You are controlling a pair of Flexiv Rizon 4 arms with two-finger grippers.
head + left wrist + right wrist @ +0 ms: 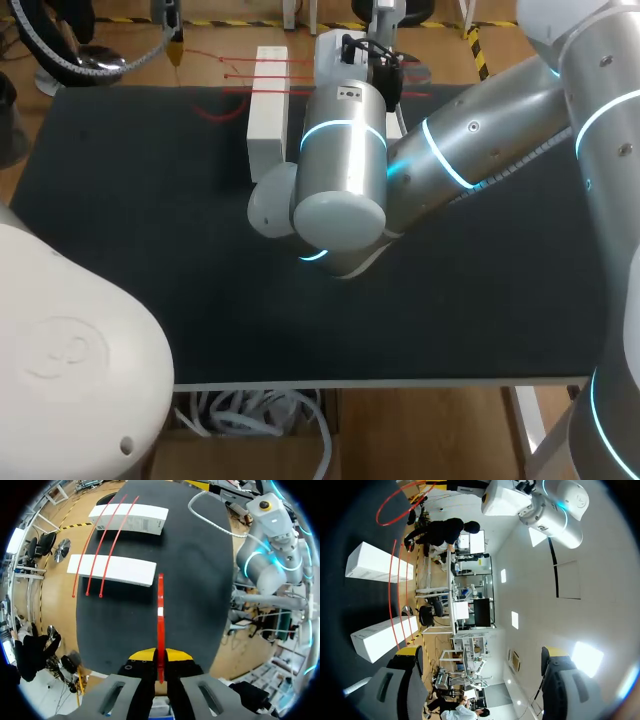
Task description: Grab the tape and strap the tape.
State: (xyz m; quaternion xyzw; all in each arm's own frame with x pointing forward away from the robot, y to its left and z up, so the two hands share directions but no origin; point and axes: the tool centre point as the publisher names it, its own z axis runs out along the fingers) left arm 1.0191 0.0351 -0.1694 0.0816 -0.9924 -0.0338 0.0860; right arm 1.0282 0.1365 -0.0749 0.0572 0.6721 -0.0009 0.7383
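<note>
Your left fingers (142, 656) are pinched together on the red tape (160, 615), which runs straight ahead over the black worktop (200, 580) toward the nearer white box (112, 570); hold that pinch firm and the strip taut and flat, I'd judge, so it lands across both boxes alongside the three red strips (102, 545) already spanning them. Your right fingers (410, 652) stand wide apart with nothing between them. Both the nearer and the farther white box (132, 518) are closed, so their contents cannot be seen.
</note>
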